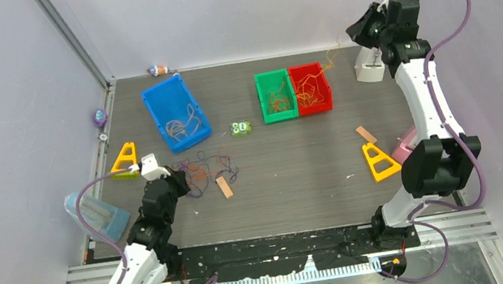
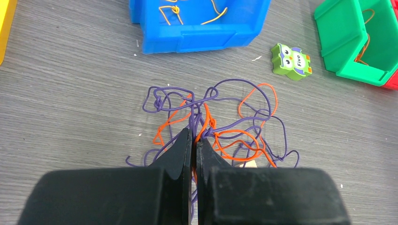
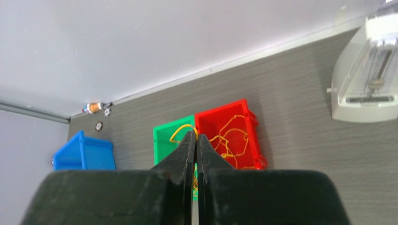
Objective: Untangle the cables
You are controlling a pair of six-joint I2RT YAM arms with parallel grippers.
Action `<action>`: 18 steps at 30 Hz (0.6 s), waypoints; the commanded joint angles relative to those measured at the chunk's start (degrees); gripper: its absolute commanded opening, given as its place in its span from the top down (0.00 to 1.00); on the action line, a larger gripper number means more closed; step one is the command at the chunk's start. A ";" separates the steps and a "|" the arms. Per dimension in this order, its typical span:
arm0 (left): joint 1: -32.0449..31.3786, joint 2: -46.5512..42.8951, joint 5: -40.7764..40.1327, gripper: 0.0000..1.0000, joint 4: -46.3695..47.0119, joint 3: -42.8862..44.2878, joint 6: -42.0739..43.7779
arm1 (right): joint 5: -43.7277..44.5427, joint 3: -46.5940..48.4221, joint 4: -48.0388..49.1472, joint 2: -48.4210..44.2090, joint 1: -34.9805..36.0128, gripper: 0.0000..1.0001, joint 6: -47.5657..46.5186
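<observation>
A tangle of thin purple and orange cables (image 1: 208, 168) lies on the grey table left of centre. It also shows in the left wrist view (image 2: 158, 102). My left gripper (image 1: 181, 177) sits low at the tangle's near edge. In its wrist view the gripper (image 2: 194, 136) is shut, with purple and orange strands pinched between the jaws. More thin strands lie in the blue bin (image 1: 153, 114), the green bin (image 1: 263, 100) and the red bin (image 1: 325, 84). My right gripper (image 1: 360, 31) hangs high at the far right. In its wrist view it (image 3: 196, 137) is shut and holds a yellow strand.
A green owl block (image 1: 240, 127) sits between the blue bin and the green bin. Wooden blocks (image 1: 224, 187) (image 1: 366, 134) and yellow triangles (image 1: 124, 159) (image 1: 380, 160) lie around. A white device (image 1: 369, 66) stands at the far right, a light blue object (image 1: 96, 214) at the left edge.
</observation>
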 commanded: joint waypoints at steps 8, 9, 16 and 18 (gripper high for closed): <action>0.04 2.13 0.08 1.00 5.48 0.14 1.53 | 2.05 9.06 3.60 9.85 3.10 0.95 -4.39; 0.04 2.71 0.14 1.00 5.55 0.34 1.58 | 2.56 7.80 4.34 10.41 3.51 0.95 -5.37; 0.04 4.04 1.02 1.00 5.96 0.60 1.52 | 11.26 0.38 7.68 13.44 8.79 0.94 -9.18; 0.04 3.93 1.19 1.00 6.30 0.44 1.43 | 10.96 -1.02 7.86 15.64 9.71 0.95 -9.42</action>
